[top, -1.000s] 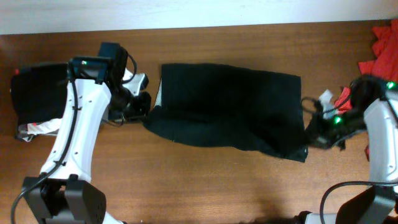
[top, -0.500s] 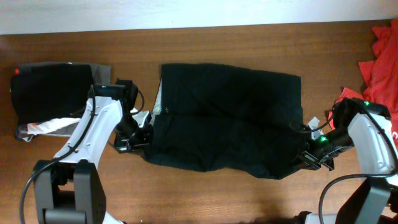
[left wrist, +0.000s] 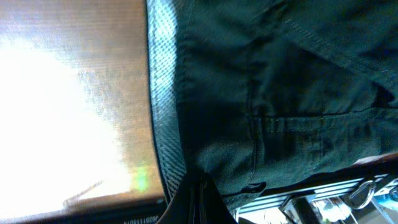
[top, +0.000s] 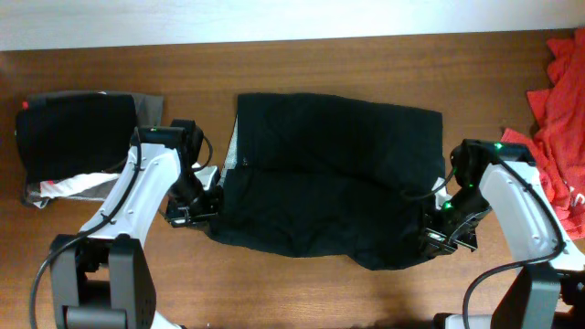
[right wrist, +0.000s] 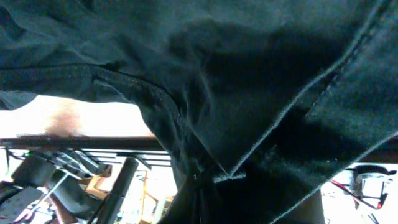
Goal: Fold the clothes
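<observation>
A large black garment [top: 334,174] lies across the middle of the table, its near edge drawn toward the front. My left gripper [top: 203,206] is shut on its near left corner; the left wrist view shows the black cloth [left wrist: 280,93] with a grey ribbed edge pinched between the fingers [left wrist: 200,186]. My right gripper [top: 437,239] is shut on the near right corner; the right wrist view shows black fabric [right wrist: 249,81] folded in the jaws [right wrist: 205,186]. A folded black garment [top: 73,132] lies on a grey one with a white stripe [top: 64,187] at the left. Red-orange clothes [top: 559,100] lie at the right edge.
The wooden table [top: 302,283] runs under everything, with a white wall edge [top: 274,18] at the back. Both arms' bases stand at the front corners.
Both grippers have pulled the garment's near edge toward the front of the table. The right gripper has moved left and forward; the left has dropped and moved forward.
</observation>
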